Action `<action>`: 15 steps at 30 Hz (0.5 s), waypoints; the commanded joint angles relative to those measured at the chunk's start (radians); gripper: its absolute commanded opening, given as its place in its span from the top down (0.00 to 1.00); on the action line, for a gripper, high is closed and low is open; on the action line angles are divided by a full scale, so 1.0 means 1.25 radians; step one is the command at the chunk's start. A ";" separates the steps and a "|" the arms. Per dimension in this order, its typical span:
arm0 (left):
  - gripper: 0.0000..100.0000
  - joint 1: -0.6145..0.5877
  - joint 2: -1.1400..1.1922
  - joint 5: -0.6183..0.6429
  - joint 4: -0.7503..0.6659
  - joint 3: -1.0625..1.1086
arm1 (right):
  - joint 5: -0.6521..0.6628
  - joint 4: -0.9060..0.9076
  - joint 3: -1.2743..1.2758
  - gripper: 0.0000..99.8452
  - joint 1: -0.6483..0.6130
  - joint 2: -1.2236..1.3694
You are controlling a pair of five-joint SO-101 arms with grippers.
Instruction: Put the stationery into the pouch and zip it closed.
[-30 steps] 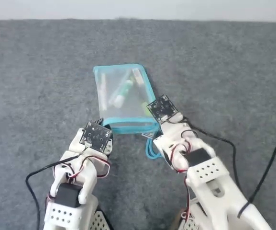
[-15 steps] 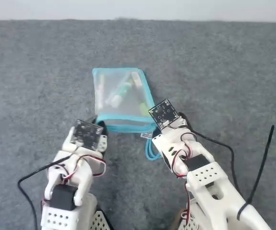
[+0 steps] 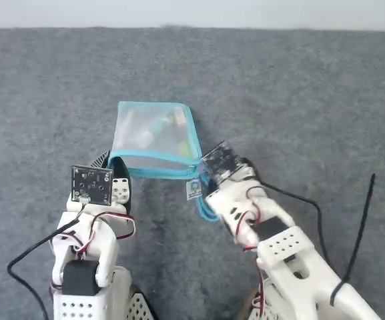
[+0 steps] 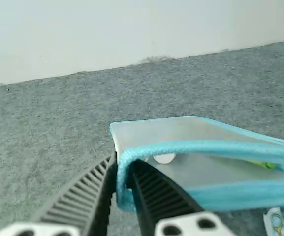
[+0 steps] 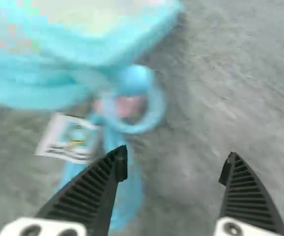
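While the left gripper (image 4: 122, 169) has its fingers clenched on the turquoise trim at the pouch's (image 3: 153, 133) 7 o'clock corner, the right gripper (image 5: 173, 158) hovers with its fingers spread wide apart and nothing between them. Seen from the high view, the pouch lies on the grey worktop (image 3: 312, 87) a little toward 11 o'clock from the middle, a translucent bag bordered in turquoise. The stationery (image 3: 157, 125) shows through its wall as pale white and green pieces lying inside. The right arm's wrist sits at the pouch's 4 o'clock corner, just beside the trim. A small white tag (image 3: 193, 189) rests on the worktop at 5 o'clock from the pouch, and a turquoise strap (image 3: 207, 208) loops beside it under that arm. From the right wrist view, the tag (image 5: 68, 137) and the strap's ring (image 5: 149, 105) lie just beyond the spread fingers, with the pouch (image 5: 58, 49) farther off. From the left wrist view, the trim (image 4: 196, 147) runs away from the clenched fingers. Whether the zip is shut, I cannot tell.
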 commanded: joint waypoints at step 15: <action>0.99 -0.011 -0.020 0.015 -0.043 -0.047 | -0.074 -0.139 -0.211 0.70 -0.080 0.181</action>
